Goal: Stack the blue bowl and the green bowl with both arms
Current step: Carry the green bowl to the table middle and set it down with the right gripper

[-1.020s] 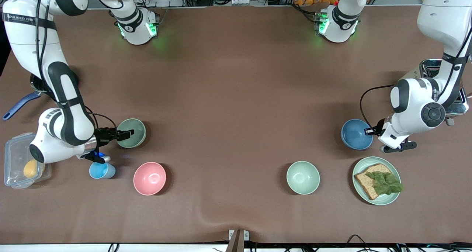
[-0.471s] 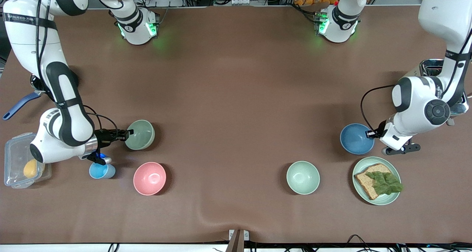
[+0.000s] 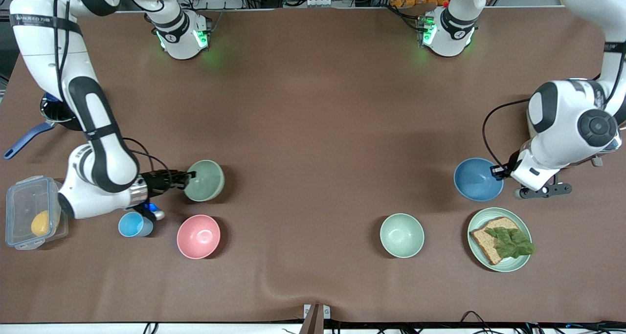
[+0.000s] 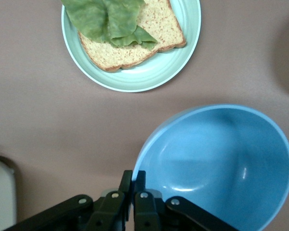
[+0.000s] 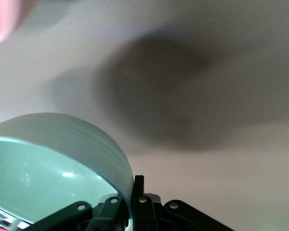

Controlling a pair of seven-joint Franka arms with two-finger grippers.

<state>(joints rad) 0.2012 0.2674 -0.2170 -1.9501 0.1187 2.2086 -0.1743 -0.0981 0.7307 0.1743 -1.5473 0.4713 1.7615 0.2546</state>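
The blue bowl (image 3: 477,179) hangs tilted above the table at the left arm's end. My left gripper (image 3: 500,170) is shut on its rim; the left wrist view shows the bowl (image 4: 216,163) with the gripper (image 4: 133,177) pinching its edge. The sage-green bowl (image 3: 205,180) is held tilted above the table at the right arm's end. My right gripper (image 3: 187,177) is shut on its rim; the right wrist view shows the bowl (image 5: 53,163) clamped in that gripper (image 5: 131,185).
A pink bowl (image 3: 198,236) and a small light-blue cup (image 3: 131,224) stand under the right arm. A paler mint bowl (image 3: 401,234) and a plate with bread and lettuce (image 3: 499,239) sit nearer the front camera. A clear box (image 3: 27,211) lies at the table's end.
My right gripper has lifted the green bowl and carried it toward the table's middle. My left gripper has raised the blue bowl a little, and the left arm has risen.
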